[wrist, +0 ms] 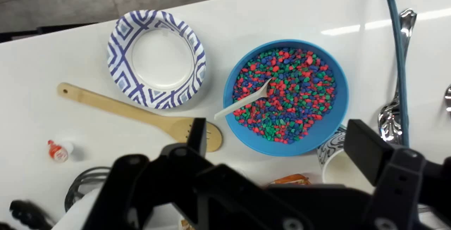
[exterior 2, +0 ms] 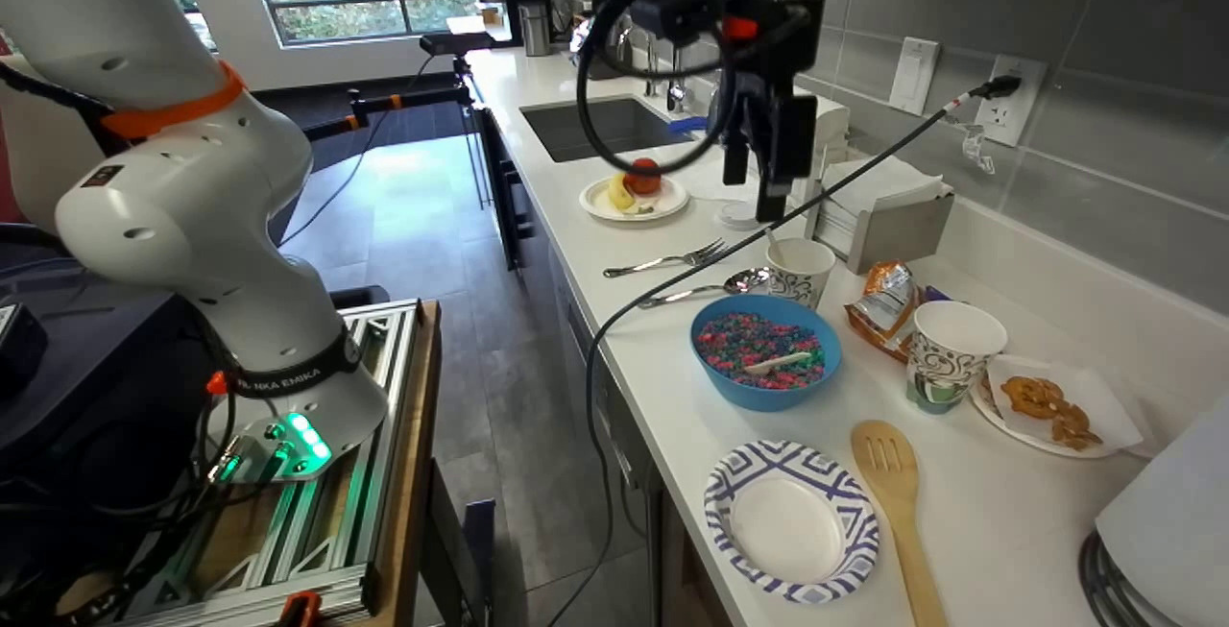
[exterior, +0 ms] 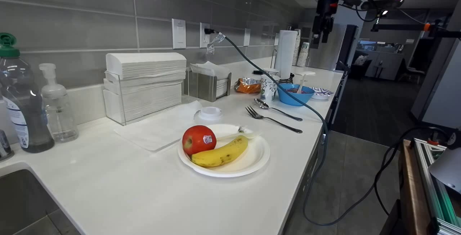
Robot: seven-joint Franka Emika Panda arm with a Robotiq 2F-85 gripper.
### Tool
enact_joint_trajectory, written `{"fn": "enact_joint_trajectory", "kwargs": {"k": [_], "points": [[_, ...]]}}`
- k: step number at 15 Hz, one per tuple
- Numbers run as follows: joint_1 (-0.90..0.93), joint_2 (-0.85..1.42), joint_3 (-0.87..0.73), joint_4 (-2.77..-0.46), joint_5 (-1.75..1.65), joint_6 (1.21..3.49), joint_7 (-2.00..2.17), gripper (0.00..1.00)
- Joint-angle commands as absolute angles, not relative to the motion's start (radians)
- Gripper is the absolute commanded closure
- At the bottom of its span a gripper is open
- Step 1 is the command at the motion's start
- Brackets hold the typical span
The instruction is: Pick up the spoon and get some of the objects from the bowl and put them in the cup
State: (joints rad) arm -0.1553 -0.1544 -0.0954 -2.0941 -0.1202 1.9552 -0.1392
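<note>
The blue bowl [exterior: 288,99] [exterior 2: 763,398] [wrist: 275,149] stands on the counter, holding small red, green and blue pebbles [wrist: 299,92] [exterior 2: 744,344]. A small white spoon [wrist: 245,101] [exterior 2: 778,363] [exterior: 301,83] rests in it, its handle over the rim. A metal spoon [exterior 2: 686,296] lies beside the bowl. A patterned paper cup [exterior 2: 802,272] [wrist: 331,149] stands close to the bowl with a pale stick in it; a similar cup [exterior 2: 951,349] stands nearer the wall. My gripper [exterior: 320,37] [exterior 2: 756,190] [wrist: 278,136] is open and empty, high above the counter.
A dark cable [exterior 2: 691,272] [wrist: 396,47] hangs from the wall outlet across the counter. A patterned paper bowl [exterior 2: 792,521], wooden spatula [exterior 2: 898,493], fork [exterior: 273,121], fruit plate [exterior: 248,163], orange snack bag [exterior 2: 883,305], pretzel plate [exterior 2: 1104,406] and napkin holder [exterior 2: 893,224] stand around.
</note>
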Motion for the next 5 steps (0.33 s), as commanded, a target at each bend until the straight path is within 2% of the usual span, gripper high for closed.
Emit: {"fn": "enact_joint_trajectory", "kwargs": {"k": [1, 5], "points": [[-0.127, -0.185, -0.092, -2.105, -0.151, 1.951, -0.119, 0.00], [-0.117, -0.231, -0.079, -2.136, -0.178, 1.951, -0.102, 0.00]]}}
